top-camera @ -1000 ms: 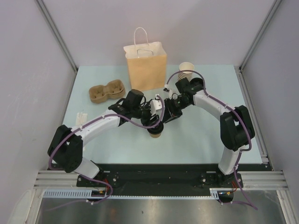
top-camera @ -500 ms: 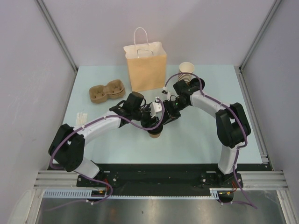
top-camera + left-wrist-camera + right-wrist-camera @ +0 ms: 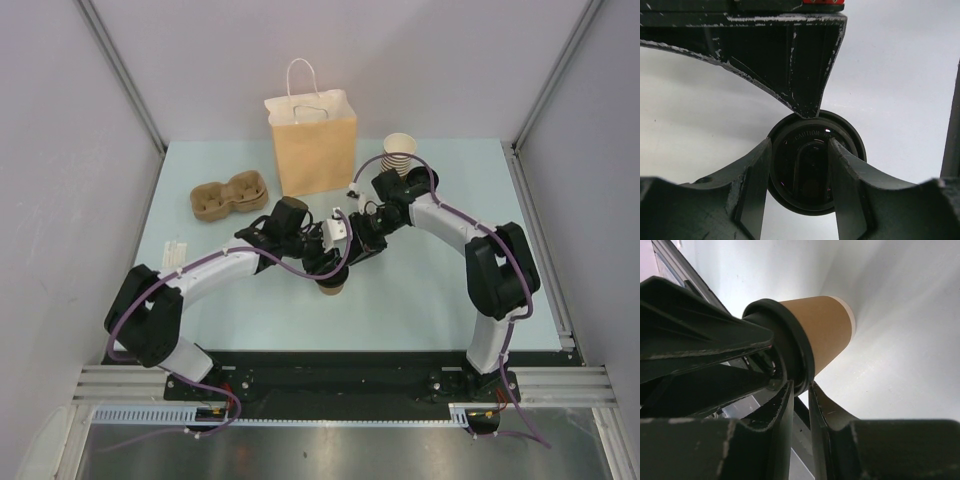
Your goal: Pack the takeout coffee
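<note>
One takeout coffee (image 3: 333, 287): kraft-paper cup, black lid (image 3: 812, 135), mid-bench (image 3: 430, 300), near side of the paper bag (image 3: 312, 150), under both claws. Probably light, thin-walled, easily crushed; lid slick and liable to pop off. Best held gently round the cup wall, below the rim. Left claw (image 3: 800, 150) apart, straddling the lid, contact unclear. Right claw (image 3: 800, 387) almost together, nipping the lid's rim.

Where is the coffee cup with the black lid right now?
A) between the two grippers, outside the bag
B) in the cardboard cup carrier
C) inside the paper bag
A: the top view shows the coffee cup between the left gripper and the right gripper, in front of the paper bag and away from the cup carrier.
</note>
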### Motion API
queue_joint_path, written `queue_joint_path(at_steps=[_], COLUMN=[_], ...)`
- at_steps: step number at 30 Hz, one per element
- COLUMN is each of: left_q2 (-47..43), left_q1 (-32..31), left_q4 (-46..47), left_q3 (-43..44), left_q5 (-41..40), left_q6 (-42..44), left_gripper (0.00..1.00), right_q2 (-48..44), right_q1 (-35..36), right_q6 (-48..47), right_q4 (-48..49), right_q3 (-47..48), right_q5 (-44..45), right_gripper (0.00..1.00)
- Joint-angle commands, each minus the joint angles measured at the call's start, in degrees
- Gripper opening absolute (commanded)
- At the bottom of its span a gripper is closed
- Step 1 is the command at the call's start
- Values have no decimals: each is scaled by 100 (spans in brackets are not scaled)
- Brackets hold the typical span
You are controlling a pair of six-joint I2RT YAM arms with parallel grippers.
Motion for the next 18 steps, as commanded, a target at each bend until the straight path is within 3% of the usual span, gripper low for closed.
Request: queue_joint_path(at_steps=[1, 12, 18], left_q2=[159, 211, 308], left_q1=[-41, -41, -41], left_q4=[-137, -181, -172], left_q3=[-68, -59, -120], left_q5=[33, 33, -28], left_q6=[176, 185, 176], left_gripper=[52, 51, 46], right_q2=[-362, -21, 508], right_q1=[-17, 79, 88], right_q6=[15, -169, -354], right_q4=[76, -20, 23], right_q3=[65, 57, -180], right_q5=[20, 327, 538], right_gripper=[23, 21, 12])
